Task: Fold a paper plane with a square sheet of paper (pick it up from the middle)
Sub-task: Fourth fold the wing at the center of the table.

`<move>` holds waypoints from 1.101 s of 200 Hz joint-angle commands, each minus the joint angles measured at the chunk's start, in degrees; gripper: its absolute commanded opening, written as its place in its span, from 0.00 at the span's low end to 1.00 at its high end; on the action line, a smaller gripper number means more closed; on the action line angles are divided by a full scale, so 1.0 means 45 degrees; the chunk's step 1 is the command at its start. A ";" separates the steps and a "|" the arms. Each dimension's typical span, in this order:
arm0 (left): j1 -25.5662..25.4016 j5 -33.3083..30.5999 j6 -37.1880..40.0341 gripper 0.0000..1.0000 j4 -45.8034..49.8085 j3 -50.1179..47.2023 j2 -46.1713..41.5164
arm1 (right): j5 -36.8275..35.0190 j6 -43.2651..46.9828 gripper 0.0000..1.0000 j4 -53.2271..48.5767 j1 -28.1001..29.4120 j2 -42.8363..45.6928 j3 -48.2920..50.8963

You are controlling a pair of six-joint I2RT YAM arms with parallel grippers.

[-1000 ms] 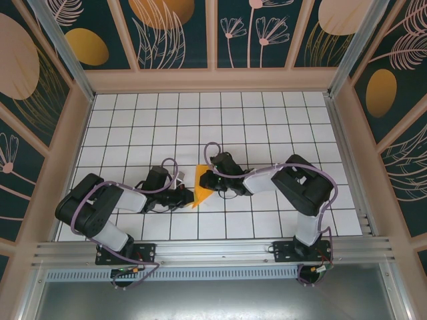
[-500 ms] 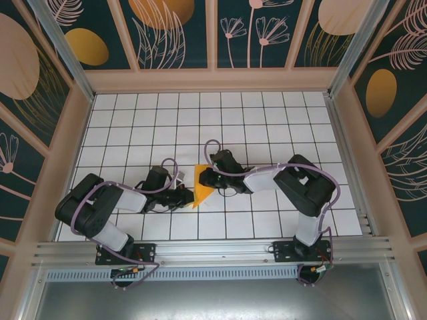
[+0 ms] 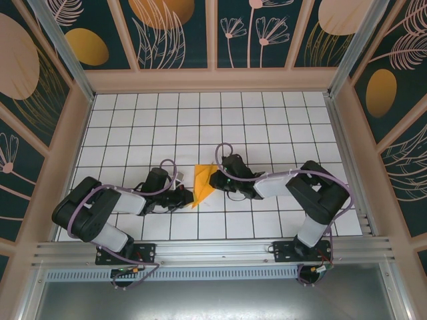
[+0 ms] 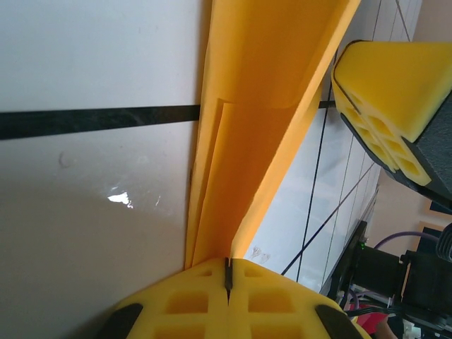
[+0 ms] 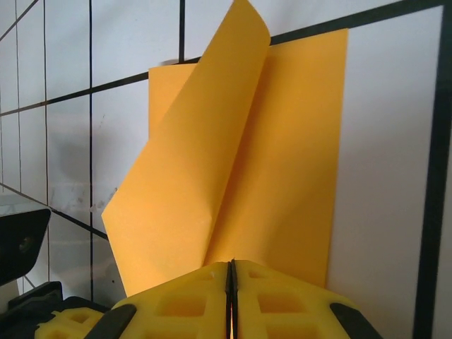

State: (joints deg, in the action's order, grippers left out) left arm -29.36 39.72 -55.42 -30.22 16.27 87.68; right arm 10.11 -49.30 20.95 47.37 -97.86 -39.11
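The paper plane is a folded orange-yellow sheet lying on the white grid table between my two arms, its sharp tip toward the near edge. My left gripper is shut on its near tip; in the left wrist view the jaws meet on the paper's edge. My right gripper is almost shut over the right side of the plane. In the right wrist view the pads are above the paper beside the crease where one flap stands up off the flat layer. A right finger shows in the left wrist view.
The white grid table stretches behind and to both sides of the arms. Wooden walls with dark leaf-pattern panels ring it. An aluminium rail runs along the near edge, under both arm bases.
My right gripper has pulled back to the right and its elbow has swung outward. The paper now spreads wider, with one flap lifted. The left gripper has barely moved.
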 commanded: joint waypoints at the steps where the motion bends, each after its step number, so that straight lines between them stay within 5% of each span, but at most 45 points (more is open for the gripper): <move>1: -0.0037 -0.0254 -0.0065 0.00 0.0230 -0.0121 0.0068 | -0.0103 -0.0219 0.11 0.0599 -0.0069 0.0104 0.0149; 85: -0.0017 -0.0293 -0.0465 0.00 0.0142 -0.0187 -0.0030 | -0.1117 -0.0597 0.01 -0.2586 0.0381 -0.1038 -0.0743; 157: -0.0003 -0.1080 -0.0634 0.00 0.1141 -0.0194 -0.0048 | -0.1466 -0.1336 0.00 -0.2352 0.0893 -0.0897 -0.0503; 220: -0.0017 -0.0248 -0.0537 0.00 0.0690 0.0025 0.0601 | -0.1714 -0.0097 0.04 -0.1728 0.0772 0.0175 -0.0798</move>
State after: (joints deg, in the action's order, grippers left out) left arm -29.30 39.09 -57.74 -28.69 16.82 87.59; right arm 2.81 -53.47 15.99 50.61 -100.25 -42.50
